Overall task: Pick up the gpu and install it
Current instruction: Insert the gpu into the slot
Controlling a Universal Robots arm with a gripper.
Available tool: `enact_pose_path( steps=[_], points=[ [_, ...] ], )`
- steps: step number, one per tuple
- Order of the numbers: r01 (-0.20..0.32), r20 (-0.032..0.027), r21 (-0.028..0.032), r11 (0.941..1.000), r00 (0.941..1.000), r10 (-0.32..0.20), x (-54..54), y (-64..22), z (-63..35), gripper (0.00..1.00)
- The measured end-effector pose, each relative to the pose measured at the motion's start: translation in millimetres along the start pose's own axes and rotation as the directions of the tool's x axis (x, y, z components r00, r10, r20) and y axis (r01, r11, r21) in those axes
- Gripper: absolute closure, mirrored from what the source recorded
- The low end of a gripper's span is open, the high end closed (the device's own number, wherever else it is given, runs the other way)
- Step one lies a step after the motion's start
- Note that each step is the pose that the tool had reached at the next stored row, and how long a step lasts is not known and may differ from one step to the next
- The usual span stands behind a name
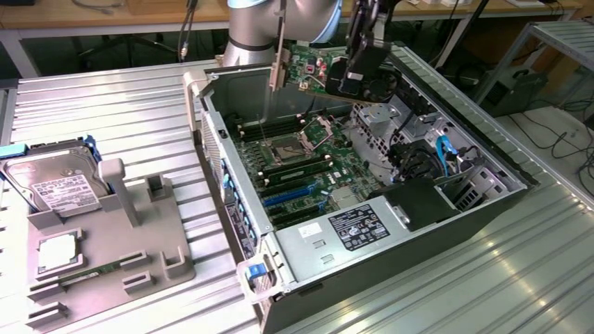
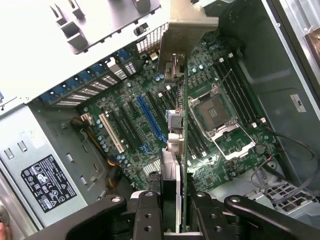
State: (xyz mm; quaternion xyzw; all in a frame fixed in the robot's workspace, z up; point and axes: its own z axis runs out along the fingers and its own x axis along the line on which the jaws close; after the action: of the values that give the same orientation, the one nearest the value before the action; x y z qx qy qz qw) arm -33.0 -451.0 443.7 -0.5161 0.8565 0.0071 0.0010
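Exterior view first: the claw (image 1: 355, 78) is up at about 12 o'clock over the open PC case (image 1: 215, 167), which lies on its side on the ribbed metal worktop (image 1: 464, 278). It's closed down partway and clamped on the gpu (image 1: 311, 69), so the card hangs in the air above the case's far end and touches nothing inside.

The card's long axis runs roughly 9-to-3 in this view. Its pale bracket strip (image 1: 278, 76) is out at the 9 o'clock end and the round fan (image 1: 380, 87) is at the 3 o'clock end.

From the claw, the blue expansion slots (image 1: 288, 198) sit down around 7 o'clock, past the CPU socket (image 1: 283, 149). They look well apart from the card, lower and further along the board.

Wrist view looks straight down the claw (image 2: 175, 210), with a finger (image 2: 147, 215) on each face of the gpu (image 2: 175, 150), seen edge-on. The card's line falls between the long blue slot (image 2: 150, 120) and the CPU socket (image 2: 215, 112), not over the slot. It's also skewed a bit off the slot's direction.

My read: pickup done, card not seated.

Over at 9 o'clock on the worktop, the grey fixture (image 1: 111, 229) has the hard drive (image 1: 55, 184) and the memory stick (image 1: 88, 275).
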Motion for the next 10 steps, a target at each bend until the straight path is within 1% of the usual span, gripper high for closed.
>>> enact_pose_path(
  steps=[5, 10],
  points=[
    [0.049, -0.0009, -0.0006, 0.9988, 0.9988, -0.049, -0.1, -0.1, 0.0, 0.72],
    [0.098, -0.0025, -0.0010, 0.9952, 0.9952, -0.098, -0.1, -0.2, 0.0, 0.72]
  ],
)
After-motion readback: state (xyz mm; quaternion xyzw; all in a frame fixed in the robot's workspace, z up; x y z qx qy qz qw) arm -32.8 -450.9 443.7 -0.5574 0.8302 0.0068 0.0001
